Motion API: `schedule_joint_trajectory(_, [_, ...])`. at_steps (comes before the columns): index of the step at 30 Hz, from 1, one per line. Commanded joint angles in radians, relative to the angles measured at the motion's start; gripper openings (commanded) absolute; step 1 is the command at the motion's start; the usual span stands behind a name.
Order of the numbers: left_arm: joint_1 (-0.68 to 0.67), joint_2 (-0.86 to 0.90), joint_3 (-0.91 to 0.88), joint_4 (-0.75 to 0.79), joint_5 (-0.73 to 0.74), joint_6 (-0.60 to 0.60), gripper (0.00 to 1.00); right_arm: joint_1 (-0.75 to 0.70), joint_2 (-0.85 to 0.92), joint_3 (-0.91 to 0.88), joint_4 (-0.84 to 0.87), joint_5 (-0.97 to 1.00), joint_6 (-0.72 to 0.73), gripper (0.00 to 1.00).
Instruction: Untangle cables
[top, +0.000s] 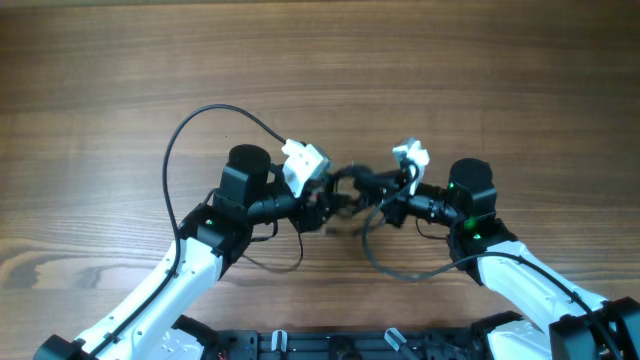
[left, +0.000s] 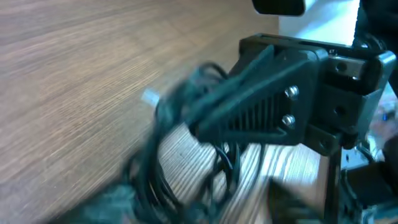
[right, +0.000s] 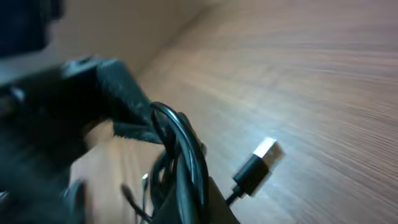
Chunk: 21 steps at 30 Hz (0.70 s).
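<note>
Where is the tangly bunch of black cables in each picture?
Overhead: the cables sit right near the middle of the picture.
Left wrist: the cables are blurry, at the lower left of the middle.
Right wrist: the cables loop at the lower middle, with a plug tip to their right.
Shared landmark: the wooden table lies under them in all three views.

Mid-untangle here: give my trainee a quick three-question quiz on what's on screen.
1. True or false: the cables lie alone at the table's far edge.
2. The right end effector is: A open wide, B shut on the cables, C out of view.
3. Fill in: in the right wrist view, the loose plug has a ____ tip.
Key: 1 false; 2 B; 3 silver.
</note>
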Motion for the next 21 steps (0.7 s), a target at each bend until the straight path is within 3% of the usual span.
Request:
schedule_joint_trajectory(1, [0.001,0.000,0.011,0.018,-0.092,-0.146,0.85,0.000,0.005,0.008,0.016,0.246,0.196,0.05])
schedule_joint_trajectory(4, [0.001,0.001,0.011,0.069,-0.113,-0.307,0.82,0.000,0.005,0.008,0.017,0.276,0.247,0.05])
schedule_joint_trajectory(6, [0.000,0.001,0.011,0.092,-0.112,-0.341,0.82,0.000,0.005,0.008,0.016,0.217,0.247,0.04])
schedule_joint_trajectory(8, [0.001,0.001,0.011,0.100,-0.113,-0.333,0.85,0.000,0.005,0.008,0.017,0.117,0.248,0.04])
schedule_joint_trajectory(13, [0.001,0.011,0.011,0.087,-0.116,-0.230,0.82,0.000,0.005,0.008,0.024,-0.056,0.215,0.04])
schedule_joint_trajectory(16, [0.001,0.036,0.011,0.087,-0.116,-0.231,0.73,0.000,0.005,0.008,0.029,-0.093,0.201,0.04])
schedule_joint_trajectory(21, [0.001,0.108,0.011,0.087,-0.115,-0.231,0.46,-0.001,0.005,0.008,0.069,-0.096,0.206,0.04])
